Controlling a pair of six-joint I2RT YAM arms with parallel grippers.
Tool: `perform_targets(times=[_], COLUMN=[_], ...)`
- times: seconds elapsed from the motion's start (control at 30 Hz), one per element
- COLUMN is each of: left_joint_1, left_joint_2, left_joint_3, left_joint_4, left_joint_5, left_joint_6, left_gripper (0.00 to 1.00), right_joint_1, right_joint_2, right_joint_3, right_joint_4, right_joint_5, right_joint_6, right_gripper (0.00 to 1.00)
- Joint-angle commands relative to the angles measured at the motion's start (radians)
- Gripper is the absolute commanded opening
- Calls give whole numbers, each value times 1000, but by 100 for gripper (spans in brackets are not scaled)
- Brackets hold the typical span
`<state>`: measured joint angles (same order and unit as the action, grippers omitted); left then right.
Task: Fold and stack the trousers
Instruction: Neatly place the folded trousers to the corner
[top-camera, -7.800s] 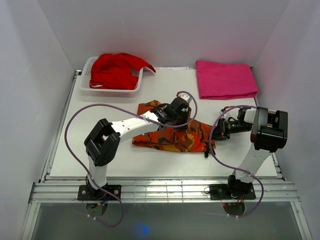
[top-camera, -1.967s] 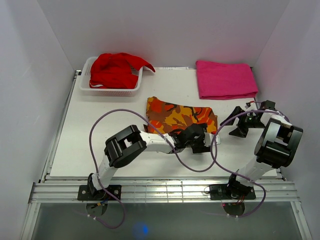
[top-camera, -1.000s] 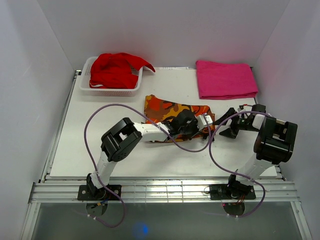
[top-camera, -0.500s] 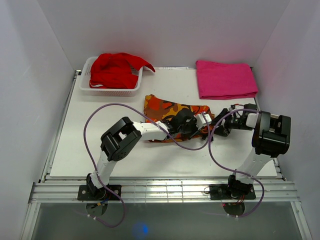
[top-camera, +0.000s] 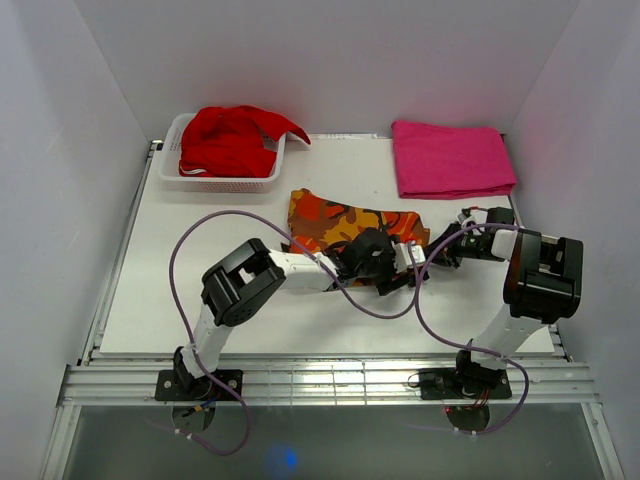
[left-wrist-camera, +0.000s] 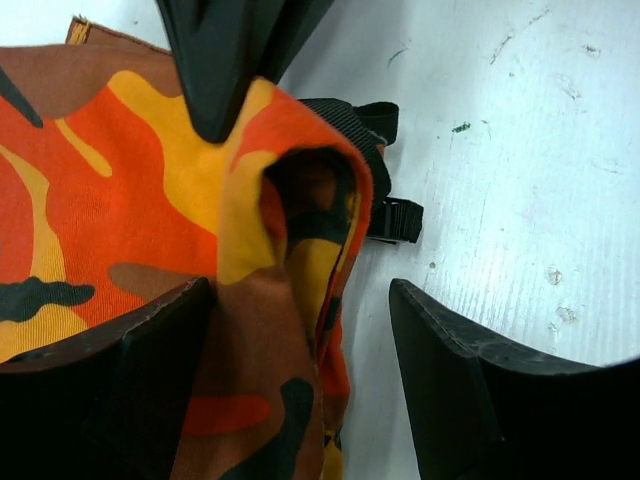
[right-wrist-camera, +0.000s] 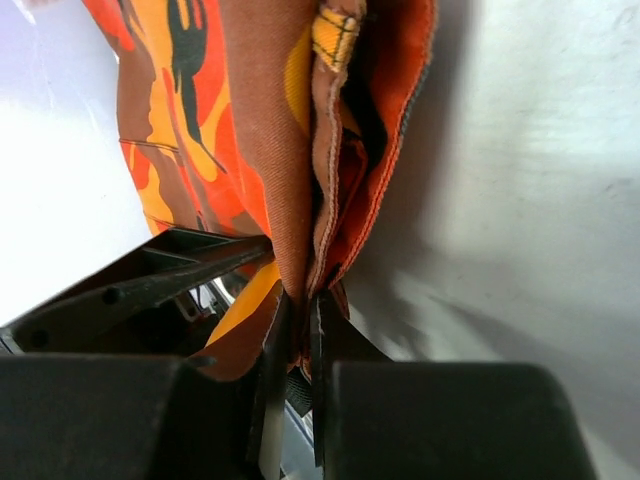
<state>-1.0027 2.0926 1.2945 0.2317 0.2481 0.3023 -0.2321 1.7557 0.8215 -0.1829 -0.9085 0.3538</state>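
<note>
Our left pincer (left-wrist-camera: 300, 300) stands released, its fingers (left-wrist-camera: 120, 380) spread wide on either side of a folded edge of the trousers (top-camera: 340, 218). One finger is over the cloth and the other over bare desk (top-camera: 200, 260). Our right pincer (right-wrist-camera: 298, 300) is clenched on the trousers, nipping a stitched edge between its tips. From above we see the camouflage trousers bunched near the middle of the desk, a little toward 3 o'clock, with both pincers meeting at their 4 o'clock end. A black strap (left-wrist-camera: 395, 215) with a buckle pokes out from under the fold. At 11 o'clock a white basket (top-camera: 215, 184) holds a red garment (top-camera: 230, 140); at 1 o'clock lies a folded pink cloth (top-camera: 452, 158).
</note>
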Motion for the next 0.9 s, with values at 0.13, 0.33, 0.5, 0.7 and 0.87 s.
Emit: perform_targets(times=[0.13, 0.33, 0.5, 0.7, 0.87], left_joint_1=[-71, -96, -96, -96, -96], left_joint_2=[-72, 17, 38, 41, 32], left_joint_3=[-61, -57, -78, -78, -84], left_joint_4=[158, 296, 360, 360, 363], left_joint_5=[-98, -327, -359, -359, -356], left_joint_6=[172, 259, 304, 282, 265], left_gripper=[83, 78, 42, 6, 0], right_joint_1=[14, 16, 16, 16, 11], right_joint_2=[-74, -93, -93, -111, -150], right_joint_3=[-39, -48, -36, -10, -12], right_joint_4=[45, 25, -3, -64, -69], right_joint_5=[-96, -116, -119, -58, 20], right_joint_6=[122, 146, 136, 91, 93], right_gripper=[8, 8, 8, 82, 97])
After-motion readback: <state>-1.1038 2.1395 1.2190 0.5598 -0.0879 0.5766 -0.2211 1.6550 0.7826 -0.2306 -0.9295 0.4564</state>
